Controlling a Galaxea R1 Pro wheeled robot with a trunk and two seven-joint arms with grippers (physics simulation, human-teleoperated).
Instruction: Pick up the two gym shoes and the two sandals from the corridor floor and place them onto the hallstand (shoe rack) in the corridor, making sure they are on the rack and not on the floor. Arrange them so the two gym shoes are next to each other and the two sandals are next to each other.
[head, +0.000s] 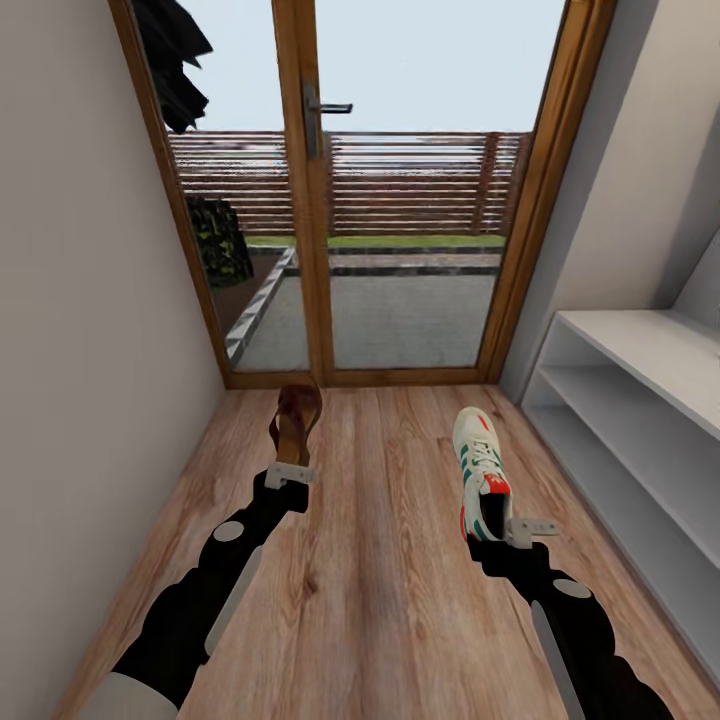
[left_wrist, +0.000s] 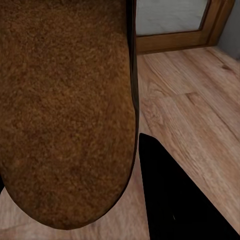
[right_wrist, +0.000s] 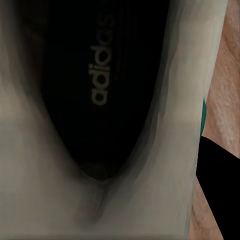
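Observation:
My left gripper (head: 290, 470) is shut on the heel end of a dark-brown sandal (head: 296, 420), which points away towards the door above the wood-plank corridor floor (head: 390, 560). In the left wrist view the sandal's tan footbed (left_wrist: 65, 110) looms close beside one black finger (left_wrist: 175, 200). My right gripper (head: 502, 522) is shut on the heel of a white gym shoe (head: 478, 462) with green stripes and a red-orange heel patch. The right wrist view looks into this gym shoe (right_wrist: 150, 165), at its dark printed insole. The white hallstand (head: 640, 400) runs along the right wall. The other shoe and sandal are out of view.
A glazed double door with a wooden frame (head: 305, 200) closes the corridor straight ahead. A plain wall (head: 90, 350) bounds the left side. The floor strip between wall and hallstand is narrow.

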